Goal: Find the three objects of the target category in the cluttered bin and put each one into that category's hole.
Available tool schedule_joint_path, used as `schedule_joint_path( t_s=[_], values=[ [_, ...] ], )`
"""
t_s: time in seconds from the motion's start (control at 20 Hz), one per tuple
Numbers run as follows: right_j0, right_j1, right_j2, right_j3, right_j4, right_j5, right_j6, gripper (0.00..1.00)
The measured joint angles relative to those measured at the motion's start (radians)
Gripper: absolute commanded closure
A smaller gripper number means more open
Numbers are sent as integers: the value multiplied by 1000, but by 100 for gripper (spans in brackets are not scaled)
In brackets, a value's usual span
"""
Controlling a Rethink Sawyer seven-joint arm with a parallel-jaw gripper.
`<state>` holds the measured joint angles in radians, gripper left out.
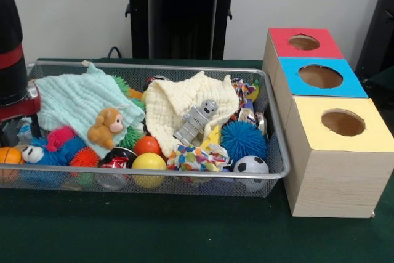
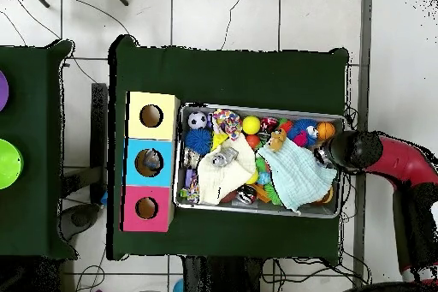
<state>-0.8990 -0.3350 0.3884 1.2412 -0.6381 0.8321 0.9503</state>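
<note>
1. While the arm (image 2: 376,156) hangs over the bin's (image 1: 154,177) end farthest from the boxes (image 1: 332,127), its claw is hidden; I cannot tell its state.
2. Two cloths (image 1: 184,106) cover toys, so targets may stay unseen.
3. Balls (image 1: 149,164) packed tight could slip or drag neighbours.

arm (image 2: 389,160): red-black, reaching in from side | end effector: hidden, state unclear

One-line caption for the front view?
Wire-mesh bin crammed with balls, cloths and toys beside three holed boxes; the arm at the left edge.
</note>
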Motion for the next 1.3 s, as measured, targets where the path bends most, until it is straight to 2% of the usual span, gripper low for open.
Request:
schedule_joint_path(
  t_s=[0.15, 0.5, 0.55, 0.7, 0.85, 1.3],
  values=[
    [1, 5, 0, -10, 7, 17, 0, 0],
    [-1, 48, 1, -66, 48, 189, 0, 0],
    [-3, 62, 3, -83, 64, 250, 0, 0],
    [-18, 85, 9, -109, 84, 340, 0, 0],
    [-31, 101, 17, -125, 95, 385, 0, 0],
    [-87, 161, 90, -225, 151, 546, -27, 0]
  ],
)
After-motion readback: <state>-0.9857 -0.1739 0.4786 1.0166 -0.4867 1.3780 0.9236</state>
